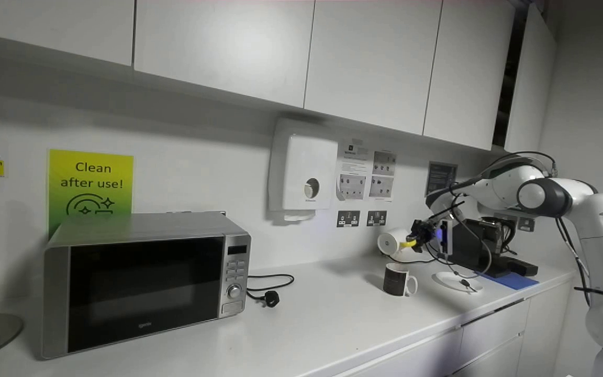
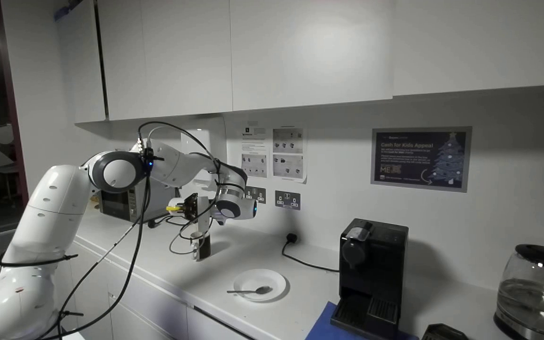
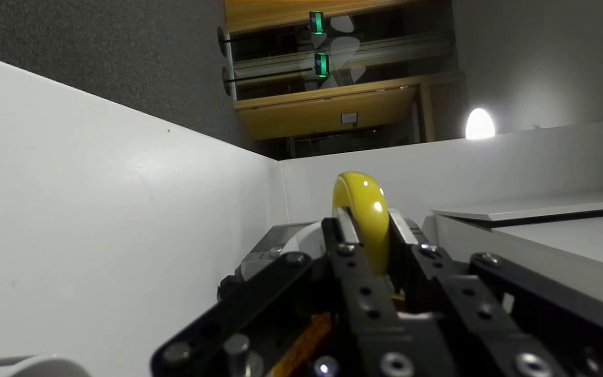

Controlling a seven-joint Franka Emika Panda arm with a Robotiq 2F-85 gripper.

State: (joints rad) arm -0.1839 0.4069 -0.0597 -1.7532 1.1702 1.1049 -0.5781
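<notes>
One white mug [image 1: 387, 244] hangs above the counter [image 1: 327, 309], tipped on its side, its round base turned toward the microwave [image 1: 144, 285] in an exterior view. Its yellow handle [image 3: 363, 204] sits between the pads [image 3: 347, 226] of the gripper [image 3: 373, 224], which is drawn in narrow and pinches the handle from both sides. The wrist view shows part of the white body just beside the pads; the inside of the mug cannot be made out.

Below and near it, a dark mug [image 1: 395, 280] stands upright between the counter's front and back edges, its white handle pointing toward the front edge. Further along, near the front edge, lies a plate [image 2: 259, 276] with a spoon [image 2: 261, 290] across it, the spoon's shaft sticking out past the rim.

Beyond the plate, a coffee machine [image 2: 371, 271] stands partly on a blue mat [image 2: 321, 323] that reaches to the front edge. A kettle [image 2: 531, 297] with clear liquid stands beside the machine. In the opposite direction, the microwave stands toward the back edge, its plug [image 1: 271, 299] lying loose on the counter. Above the back edge, the wall carries a dispenser [image 1: 306, 167] and sockets [image 1: 348, 218], with cupboards [image 1: 369, 68] over them.
</notes>
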